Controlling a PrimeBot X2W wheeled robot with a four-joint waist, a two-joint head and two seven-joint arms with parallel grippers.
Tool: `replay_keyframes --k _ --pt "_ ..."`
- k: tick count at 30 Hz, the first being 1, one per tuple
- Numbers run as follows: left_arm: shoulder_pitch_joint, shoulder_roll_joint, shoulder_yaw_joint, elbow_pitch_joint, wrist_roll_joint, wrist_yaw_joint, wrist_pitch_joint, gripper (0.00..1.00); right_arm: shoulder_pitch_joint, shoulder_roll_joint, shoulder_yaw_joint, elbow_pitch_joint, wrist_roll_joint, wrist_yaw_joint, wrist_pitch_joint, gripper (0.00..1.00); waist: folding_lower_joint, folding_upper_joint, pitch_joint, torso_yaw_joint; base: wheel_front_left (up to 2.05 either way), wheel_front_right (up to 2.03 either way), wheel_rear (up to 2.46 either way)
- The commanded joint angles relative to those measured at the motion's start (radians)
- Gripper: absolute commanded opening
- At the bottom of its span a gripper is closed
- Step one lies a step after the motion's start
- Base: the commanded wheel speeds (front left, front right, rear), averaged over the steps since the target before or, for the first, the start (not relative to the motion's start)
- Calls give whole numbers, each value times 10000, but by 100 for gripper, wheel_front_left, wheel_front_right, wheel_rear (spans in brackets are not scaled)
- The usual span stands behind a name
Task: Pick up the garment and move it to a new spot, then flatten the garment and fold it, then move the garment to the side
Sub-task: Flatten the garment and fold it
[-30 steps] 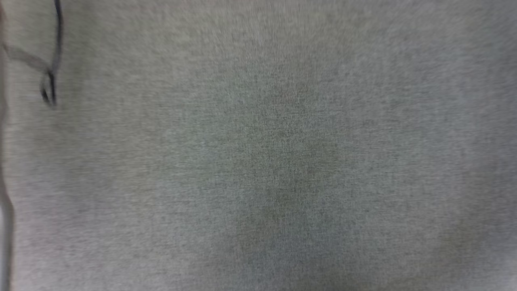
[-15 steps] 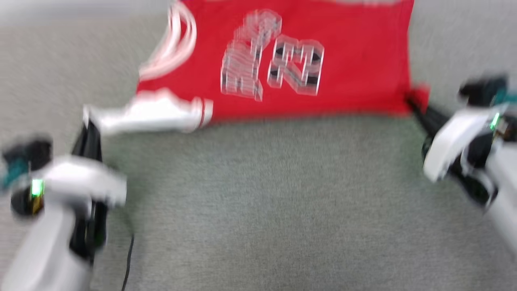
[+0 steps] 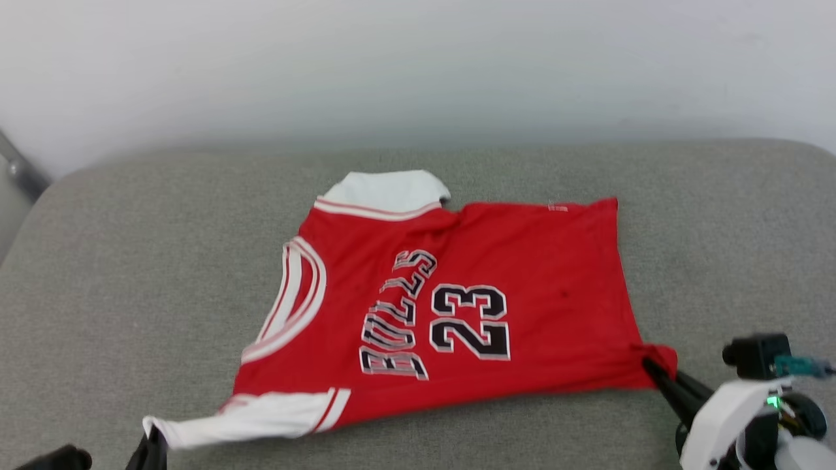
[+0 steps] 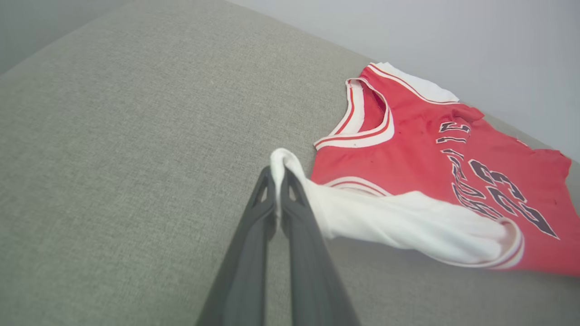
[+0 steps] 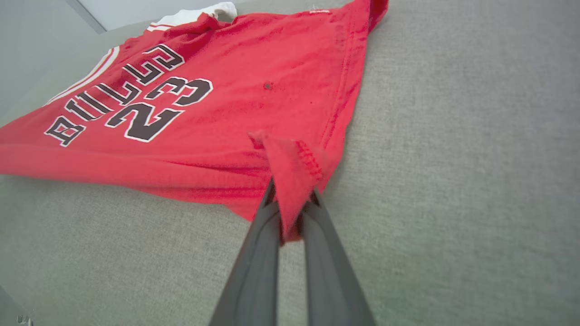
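Observation:
The garment [image 3: 457,307], a red shirt with white sleeve ends, a white collar and "BULLS 23" on it, lies spread sideways on the grey cushion [image 3: 130,261]. My left gripper [image 3: 151,442] at the lower left is shut on the end of the white near sleeve [image 4: 408,222], pinching it at its fingertips [image 4: 276,174]. At the lower right, my right gripper [image 3: 653,367] is shut on the red hem corner [image 5: 292,167], which bunches up between its fingers. The garment [image 5: 204,104] stretches between the two grips along its near edge.
A pale wall [image 3: 418,59] rises behind the cushion's far edge. Bare grey cushion surrounds the shirt on the left, right and near side. A grey bar [image 3: 19,166] slants at the far left.
The head camera has swung up from bare cushion to the whole shirt and the wall. The shirt stays held at the sleeve end and hem corner in both later frames.

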Motion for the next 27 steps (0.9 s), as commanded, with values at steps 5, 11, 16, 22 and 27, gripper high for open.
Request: replay_keyframes --k 5,11,16,22,27 --pt "913 307 236 -941 -64 490 241 0 1819 262 -1471 -1083 -661 -51 739 0 5 0 -319 203 0 0 0" --pt "-113 403 -321 -959 173 141 632 0 2476 1250 -2909 -2519 -1988 -39 2203 0 5 0 -149 1 0 0 0" --pt "-1549 143 -948 -256 492 -345 761 0 2119 1873 -3390 -2742 -2777 -37 2827 0 5 0 20 -52 0 0 0" --pt "-2990 -102 -1347 735 769 -872 732 0 1510 2189 -3588 -2675 -3233 -37 3147 0 5 0 625 -196 0 0 0" --pt "-4156 -312 -1481 1517 916 -1280 586 0 795 2246 -3614 -2436 -3418 -37 3050 0 5 0 1389 -219 0 0 0"
